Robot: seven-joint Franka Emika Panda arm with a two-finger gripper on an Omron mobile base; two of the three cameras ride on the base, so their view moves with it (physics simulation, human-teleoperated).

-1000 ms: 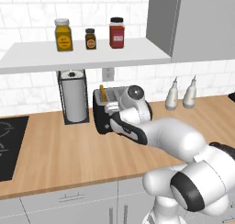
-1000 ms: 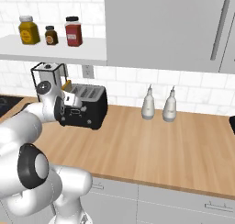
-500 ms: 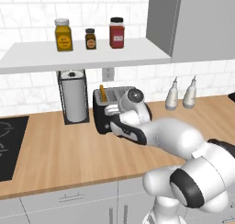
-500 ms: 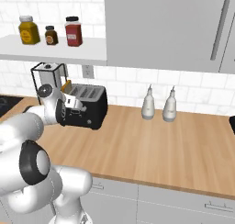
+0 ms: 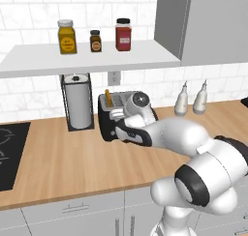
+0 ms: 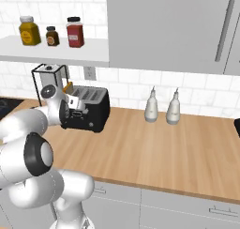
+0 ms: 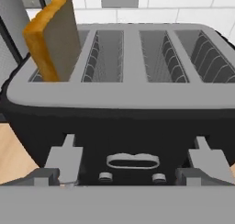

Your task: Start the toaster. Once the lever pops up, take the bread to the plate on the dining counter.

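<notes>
Wooden table (image 5: pixel 58 167) by the tiled wall carries our toaster (image 7: pixel 133 103); the bread (image 7: pixel 53 37) stands in its leftmost slot. We hold our end effector (image 7: pixel 133 172) wide apart near the toaster's front.

The light-wood surface (image 5: pixel 72 157) carries a black boxy four-slot toaster (image 5: pixel 114 118), a wire paper-towel holder (image 5: pixel 77 104), and two pale bottles (image 5: pixel 193 98); the white shelf (image 5: pixel 87 60) holds three jars (image 5: pixel 95 36).

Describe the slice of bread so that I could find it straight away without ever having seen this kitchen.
Start at the wooden counter under the wall shelf, and find the black toaster standing right of the paper-towel holder. The bread stands upright in its slot nearest that holder, sticking out above the top. It is the one golden-tan slice; the other three slots are empty.
</notes>
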